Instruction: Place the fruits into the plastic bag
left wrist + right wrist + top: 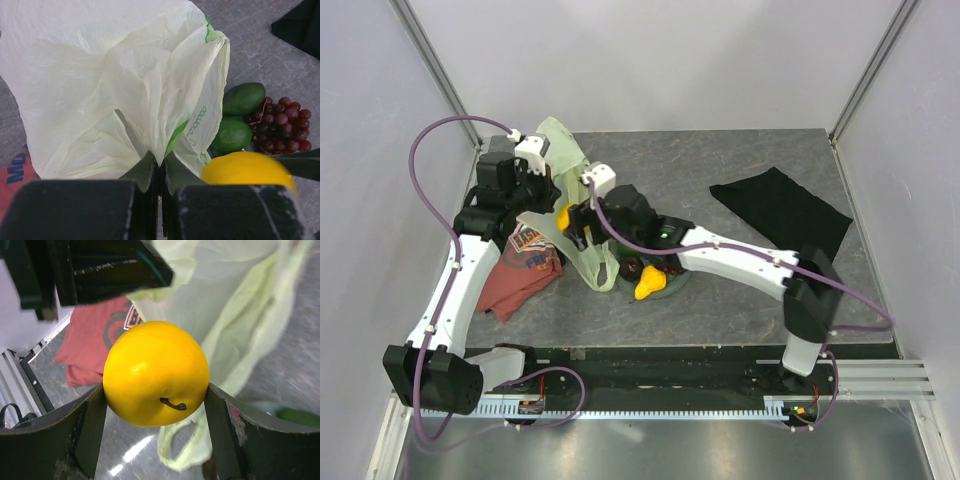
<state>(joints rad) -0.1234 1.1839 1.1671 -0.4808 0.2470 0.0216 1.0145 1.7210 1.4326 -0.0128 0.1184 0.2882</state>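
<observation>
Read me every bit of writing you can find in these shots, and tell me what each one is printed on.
"MO": blue capitals on the red T-shirt, left wrist view; the rest is cut off.
Green script on the plastic bag: sideways and creased, perhaps starting "compo"; not readable for certain.
T-shirt chest print, top and right wrist views: too small or blurred to read.
No other text shows.

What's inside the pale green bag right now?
No fruit shows inside the thin, pale green, crinkly plastic bag: only its own folds, pinched by the left gripper. Its lower part is covered. The round yellow-orange fruit is outside, held in the right gripper.
</observation>
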